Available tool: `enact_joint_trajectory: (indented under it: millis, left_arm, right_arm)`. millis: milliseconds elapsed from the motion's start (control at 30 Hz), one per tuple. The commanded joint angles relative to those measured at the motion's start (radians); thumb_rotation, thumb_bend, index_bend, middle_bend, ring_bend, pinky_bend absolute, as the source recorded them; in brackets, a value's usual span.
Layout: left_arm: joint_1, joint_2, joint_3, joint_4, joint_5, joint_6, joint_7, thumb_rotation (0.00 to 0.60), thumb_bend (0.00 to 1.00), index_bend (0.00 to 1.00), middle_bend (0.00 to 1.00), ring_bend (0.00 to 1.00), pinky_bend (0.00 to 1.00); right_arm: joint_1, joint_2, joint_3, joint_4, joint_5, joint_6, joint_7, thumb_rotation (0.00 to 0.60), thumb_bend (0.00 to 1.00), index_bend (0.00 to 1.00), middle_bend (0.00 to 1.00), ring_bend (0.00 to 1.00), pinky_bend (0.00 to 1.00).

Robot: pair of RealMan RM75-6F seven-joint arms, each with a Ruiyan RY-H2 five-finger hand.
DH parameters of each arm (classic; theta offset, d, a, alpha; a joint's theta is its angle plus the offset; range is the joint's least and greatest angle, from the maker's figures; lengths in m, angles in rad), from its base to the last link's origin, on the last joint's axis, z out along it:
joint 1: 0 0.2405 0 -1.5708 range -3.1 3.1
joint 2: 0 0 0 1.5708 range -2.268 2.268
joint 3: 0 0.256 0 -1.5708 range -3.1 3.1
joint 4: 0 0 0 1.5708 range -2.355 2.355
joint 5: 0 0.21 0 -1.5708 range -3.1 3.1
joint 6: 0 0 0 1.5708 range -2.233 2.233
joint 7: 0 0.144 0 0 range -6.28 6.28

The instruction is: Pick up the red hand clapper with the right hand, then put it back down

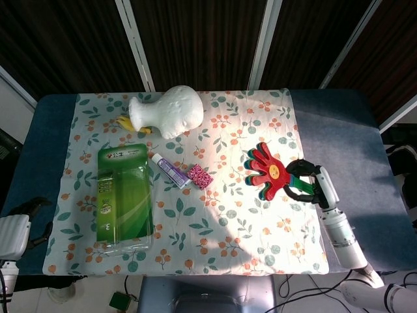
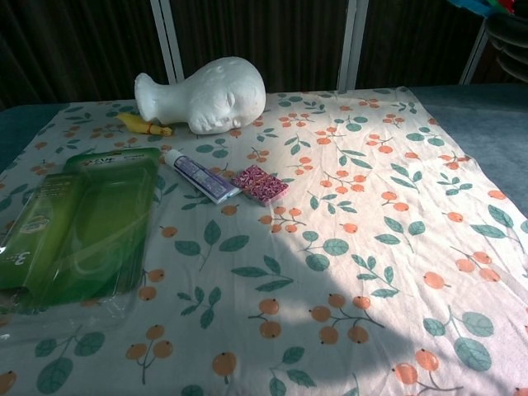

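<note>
In the head view the red hand clapper (image 1: 268,171) hangs above the right part of the floral cloth, its palm pointing up and left. My right hand (image 1: 306,184) grips its green handle. In the chest view only a sliver of the clapper (image 2: 487,5) and the dark fingers (image 2: 507,29) of that hand show at the top right corner. My left hand (image 1: 26,210) sits low at the left edge of the table, off the cloth, fingers apart and holding nothing.
A white foam head (image 1: 167,111) lies at the back of the cloth (image 1: 215,228) with a yellow item (image 1: 124,122) beside it. A green plastic package (image 1: 124,197) lies at the left. A toothpaste tube (image 1: 169,169) and a small pink patterned square (image 1: 200,175) lie in the middle.
</note>
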State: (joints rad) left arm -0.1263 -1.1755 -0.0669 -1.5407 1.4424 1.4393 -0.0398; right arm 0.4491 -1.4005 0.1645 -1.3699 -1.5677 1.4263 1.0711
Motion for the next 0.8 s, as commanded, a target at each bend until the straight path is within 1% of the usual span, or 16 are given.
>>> enact_joint_trajectory:
  millis: [33, 133, 233, 267, 367, 400, 500, 600, 700, 800]
  left_arm:
    - [-0.001, 0.001, -0.001, 0.000, -0.003, -0.004, -0.001, 0.600, 0.41, 0.32, 0.23, 0.27, 0.36]
    - [-0.001, 0.002, 0.000, -0.001, -0.004, -0.006, -0.001, 0.600, 0.41, 0.32, 0.23, 0.27, 0.36]
    - [-0.002, 0.003, 0.001, -0.002, -0.004, -0.008, -0.002, 0.600, 0.41, 0.32, 0.23, 0.27, 0.36]
    - [-0.001, 0.004, 0.001, -0.003, -0.004, -0.008, -0.002, 0.600, 0.41, 0.32, 0.23, 0.27, 0.36]
    - [-0.002, 0.005, 0.000, -0.004, -0.008, -0.011, -0.004, 0.600, 0.41, 0.32, 0.23, 0.27, 0.36]
    - [-0.002, 0.006, -0.001, -0.005, -0.009, -0.011, -0.004, 0.600, 0.41, 0.32, 0.23, 0.27, 0.36]
    - [-0.002, 0.007, -0.003, -0.004, -0.013, -0.013, -0.006, 0.600, 0.41, 0.32, 0.23, 0.27, 0.36]
    - [-0.003, 0.007, -0.003, -0.005, -0.014, -0.015, -0.007, 0.600, 0.41, 0.32, 0.23, 0.27, 0.36]
    - [-0.002, 0.007, -0.002, -0.007, -0.011, -0.013, -0.004, 0.600, 0.41, 0.32, 0.23, 0.27, 0.36]
    - [-0.002, 0.007, -0.002, -0.007, -0.011, -0.013, -0.004, 0.600, 0.41, 0.32, 0.23, 0.27, 0.36]
  right_arm:
    - [0.023, 0.001, -0.038, 0.031, -0.030, -0.070, -0.485, 0.600, 0.70, 0.81, 0.78, 0.93, 0.94]
    - [0.041, -0.005, -0.072, 0.058, -0.045, -0.132, -0.674, 0.600, 0.70, 0.81, 0.78, 0.93, 0.94]
    - [0.052, -0.021, -0.089, 0.084, -0.050, -0.168, -0.827, 0.600, 0.70, 0.81, 0.78, 0.93, 0.94]
    - [0.054, -0.031, -0.094, 0.097, -0.051, -0.178, -0.896, 0.600, 0.70, 0.81, 0.78, 0.93, 0.94]
    - [0.052, -0.061, -0.102, 0.127, -0.051, -0.183, -1.034, 0.600, 0.70, 0.81, 0.78, 0.93, 0.94]
    - [0.051, -0.069, -0.103, 0.133, -0.049, -0.185, -1.059, 0.600, 0.70, 0.81, 0.78, 0.93, 0.94]
    - [0.050, -0.086, -0.107, 0.143, -0.045, -0.189, -1.088, 0.600, 0.70, 0.81, 0.78, 0.93, 0.94]
    - [0.052, -0.097, -0.112, 0.151, -0.048, -0.188, -1.059, 0.600, 0.70, 0.81, 0.78, 0.93, 0.94]
    - [0.051, -0.114, -0.115, 0.172, -0.062, -0.165, -1.002, 0.600, 0.70, 0.81, 0.78, 0.93, 0.94]
    - [0.050, -0.121, -0.116, 0.184, -0.067, -0.154, -0.984, 0.600, 0.70, 0.81, 0.78, 0.93, 0.94]
